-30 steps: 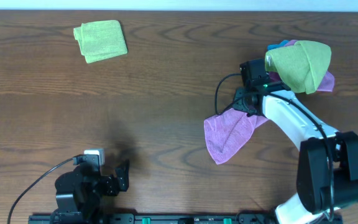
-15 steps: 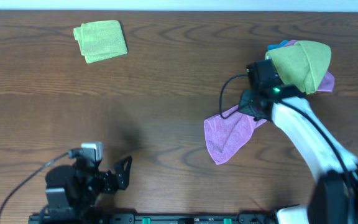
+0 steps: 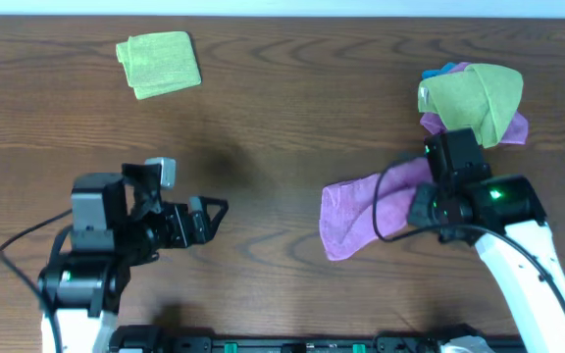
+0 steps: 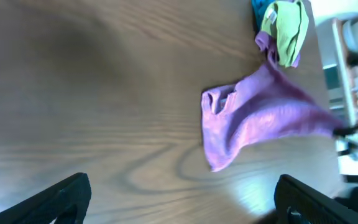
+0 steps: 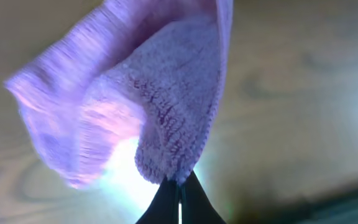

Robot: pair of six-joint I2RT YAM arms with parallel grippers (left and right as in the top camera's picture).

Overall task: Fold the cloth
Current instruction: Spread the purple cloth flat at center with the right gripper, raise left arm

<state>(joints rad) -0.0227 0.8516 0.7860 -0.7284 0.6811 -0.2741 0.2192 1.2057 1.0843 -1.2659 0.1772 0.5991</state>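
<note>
Cloth (image 3: 361, 211) is sitting bunched up on the right half of the table (image 3: 263, 127), roughly midway between the far and near edges. One end is lifted because the right claw (image 3: 428, 204) has it pinched. The wrist view shows both fingers squeezed together on a folded bit of edge (image 5: 179, 186), with the rest of the cloth (image 5: 166, 112) hanging in a loose loop. The left claw (image 3: 214, 208) is wide open with nothing in it, hovering on the left half and pointing toward the cloth, well apart from it. From its camera the cloth (image 4: 253, 121) looks stretched like a little tent from the tabletop up to the grip. Purple also pokes out under the green pile (image 3: 474, 98) by the far right corner, and I can't tell if that's the same cloth or another one. A folded green cloth (image 3: 160, 64) sits off in the far left corner, out of the way. Handling-wise I'd guess it's very light and floppy, with fuzzy microfibre that drags on the wood rather than sliding. It won't hold any shape, so one pinch point just makes it sag and twist. It probably needs spreading flat first, and the best grabs would be two neighbouring corners, one per claw. I can't spot the tag.
</note>
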